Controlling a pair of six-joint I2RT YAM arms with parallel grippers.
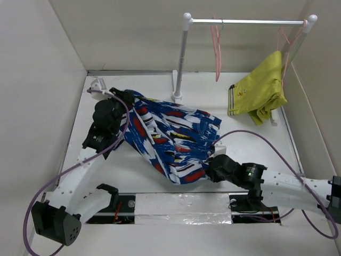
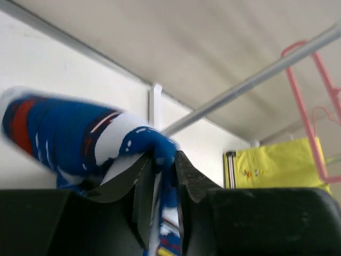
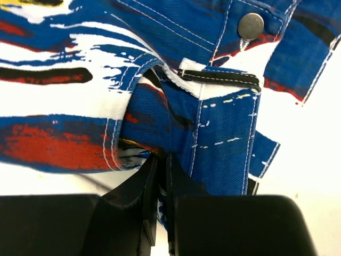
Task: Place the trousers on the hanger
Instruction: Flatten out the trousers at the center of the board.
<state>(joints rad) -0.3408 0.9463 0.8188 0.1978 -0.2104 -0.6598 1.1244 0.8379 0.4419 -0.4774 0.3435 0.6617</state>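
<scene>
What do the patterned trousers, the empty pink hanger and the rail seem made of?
Bright blue splash-patterned trousers: woven twill, denim-like, matte; diagonal weave, white topstitching and a dull metal button show. Thin pink triangular hanger: smooth plastic or coated wire, too thin to tell. Silver horizontal rail: probably metal tube, judging by its sheen.

Rumpled blue splashed trousers [image 1: 170,140] sprawl across the table [image 1: 133,178]; pink hanger [image 1: 217,53] hangs from the rail [image 1: 250,22].

White arms [image 1: 74,176], black left claw [image 2: 164,160], black right claw [image 3: 160,162], apparently purple cables [image 1: 248,132].
</scene>
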